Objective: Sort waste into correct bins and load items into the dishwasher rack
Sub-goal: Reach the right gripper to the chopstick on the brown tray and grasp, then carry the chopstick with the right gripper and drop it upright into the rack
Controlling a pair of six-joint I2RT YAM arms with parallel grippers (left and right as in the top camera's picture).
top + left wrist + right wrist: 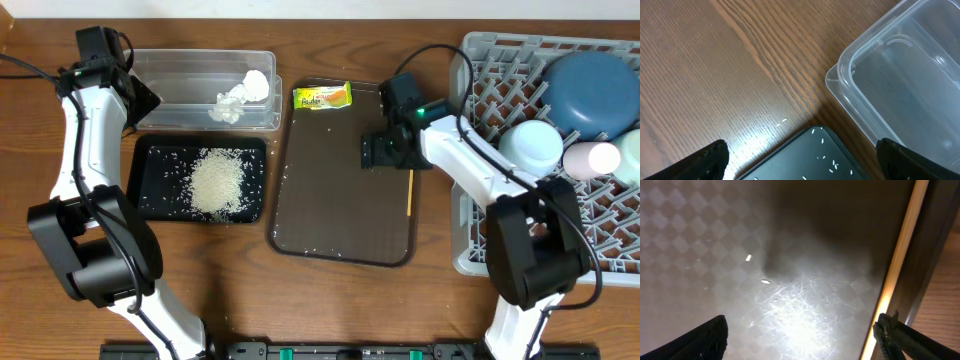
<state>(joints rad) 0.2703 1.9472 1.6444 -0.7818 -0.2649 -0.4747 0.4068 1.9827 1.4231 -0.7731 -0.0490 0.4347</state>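
1. Left gripper [147, 101]: spread wide, pinching nothing, hovering above bare table [715, 65] at the meeting of one corner of the clear tub [200, 62] and one corner of the black tray [140, 185]. Probably parked there to keep out of the other arm's way.
2. Right gripper [383, 152]: also spread and empty, low over the brown serving tray [340, 210], with the orange stick [410, 191] just beside its right finger [910, 340]. Seemingly lined up for that stick.
3. In the tub: crumpled tissue [240, 98]. In the black tray: heap of rice grains [217, 184], a few strays around it. Dry waste apart from food waste, by the look of it.
4. At the serving tray's far edge: snack wrapper [322, 96], not yet binned.
5. In the dishwasher rack [480, 235], clustered toward the far right corner: dark blue plate [590, 90], pale blue bowl [532, 143], pink-and-white cup [592, 158], second pale blue bowl [630, 150] at the frame's edge.
6. Stick flat along the serving tray's right rim, close against the raised wall. Awkward for a pinch, with little room for a finger on the rim side.
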